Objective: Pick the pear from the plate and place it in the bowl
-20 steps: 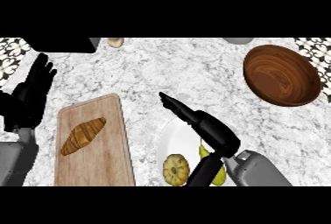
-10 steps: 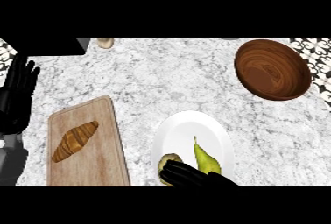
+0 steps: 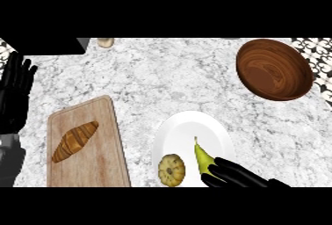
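1. The pear point(image 3: 203, 157) lies on the white plate point(image 3: 188, 132), near the counter's point(image 3: 168, 83) front edge, its thin stem end pointing toward the back and its fat base toward me.
2. My right hand point(image 3: 235, 175) comes in at the front edge with its fingers bent over the pear's base. They touch or nearly touch it, but I cannot tell that they have closed round it (the base is partly hidden under them).
3. I judge the pear light and stiff enough to take a squeeze, though its skin looks smooth, so it may slip or roll on the plate.
4. The best hold, I think, is round the wide lower body, thumb on one side and fingers on the other; the narrow neck would give little to grip.
5. A small round yellow fruit point(image 3: 172, 169) sits just beside the pear on the plate's front-left part, so I should close in without nudging it.
6. The wooden bowl point(image 3: 275, 69) waits at the counter's back-right corner, well apart from the plate.
7. My left hand point(image 3: 16, 94) rests open at the left edge, fingers up, beside the cutting board point(image 3: 97, 149) with its croissant point(image 3: 74, 141).
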Robot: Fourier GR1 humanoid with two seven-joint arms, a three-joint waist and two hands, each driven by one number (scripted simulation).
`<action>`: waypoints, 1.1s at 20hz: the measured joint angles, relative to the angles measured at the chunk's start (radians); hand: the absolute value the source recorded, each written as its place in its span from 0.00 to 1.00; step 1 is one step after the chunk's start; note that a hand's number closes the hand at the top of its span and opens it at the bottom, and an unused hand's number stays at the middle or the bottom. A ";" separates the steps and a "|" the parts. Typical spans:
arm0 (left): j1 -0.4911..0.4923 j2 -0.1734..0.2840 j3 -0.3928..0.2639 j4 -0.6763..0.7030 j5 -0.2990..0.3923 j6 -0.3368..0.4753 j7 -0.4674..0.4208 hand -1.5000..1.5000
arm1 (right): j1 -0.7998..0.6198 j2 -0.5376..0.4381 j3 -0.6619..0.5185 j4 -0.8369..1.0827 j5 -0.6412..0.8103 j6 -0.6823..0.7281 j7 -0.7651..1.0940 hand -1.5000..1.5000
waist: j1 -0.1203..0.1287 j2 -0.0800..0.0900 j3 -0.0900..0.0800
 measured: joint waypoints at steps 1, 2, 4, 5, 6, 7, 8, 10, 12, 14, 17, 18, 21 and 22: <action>-0.001 -0.004 -0.004 -0.004 -0.002 0.003 0.002 0.50 | -0.001 -0.043 -0.020 -0.028 0.001 0.032 0.032 0.00 | 0.000 0.000 0.000; 0.005 -0.005 -0.006 -0.007 -0.002 -0.003 0.000 0.50 | -0.003 -0.082 -0.036 -0.057 0.002 0.065 0.065 0.00 | 0.001 -0.001 0.000; -0.001 0.000 -0.004 -0.017 0.002 -0.007 0.014 0.50 | -0.020 -0.141 -0.067 -0.084 -0.013 0.133 0.124 0.00 | 0.009 0.001 0.000; -0.001 0.002 -0.003 -0.022 0.000 -0.005 0.020 0.50 | -0.027 -0.168 -0.080 -0.092 -0.022 0.166 0.145 0.00 | 0.010 0.001 0.000; 0.000 0.003 -0.003 -0.029 0.001 -0.010 0.023 0.50 | -0.034 -0.191 -0.086 -0.095 -0.027 0.198 0.162 0.00 | 0.013 0.001 0.000; -0.011 0.005 -0.001 -0.022 0.002 -0.011 0.028 0.50 | -0.047 -0.212 -0.093 -0.095 -0.029 0.230 0.175 0.00 | 0.014 0.002 0.000; -0.017 0.005 0.001 -0.019 0.001 -0.012 0.030 0.50 | -0.060 -0.234 -0.102 -0.096 -0.031 0.262 0.185 0.00 | 0.015 0.003 0.000; -0.012 -0.001 0.003 -0.020 -0.002 -0.015 0.022 0.50 | -0.082 -0.243 -0.101 -0.095 -0.033 0.318 0.216 0.00 | 0.020 0.004 0.000; -0.014 -0.006 0.003 -0.019 -0.007 -0.019 0.025 0.50 | -0.098 -0.238 -0.100 -0.095 -0.037 0.370 0.250 0.00 | 0.022 0.005 0.001; -0.016 -0.016 -0.001 -0.029 -0.019 -0.014 0.031 0.50 | -0.130 -0.209 -0.095 -0.086 -0.039 0.423 0.289 0.00 | 0.025 0.005 0.001; -0.006 -0.018 0.014 -0.031 -0.018 -0.036 0.030 0.50 | -0.127 -0.164 -0.101 -0.073 -0.012 0.474 0.298 0.00 | 0.026 0.006 0.002; -0.009 -0.026 0.013 -0.036 -0.023 -0.031 0.038 0.50 | -0.133 -0.144 -0.103 -0.052 0.004 0.486 0.287 0.00 | 0.026 0.006 0.002; 0.008 -0.032 0.023 -0.042 -0.030 -0.046 0.022 0.50 | -0.135 -0.085 -0.079 -0.017 0.065 0.517 0.281 0.00 | 0.027 0.006 0.002; 0.008 -0.036 0.028 -0.032 -0.031 -0.050 0.017 0.50 | -0.133 -0.062 -0.063 -0.004 0.095 0.520 0.281 0.00 | 0.027 0.006 0.002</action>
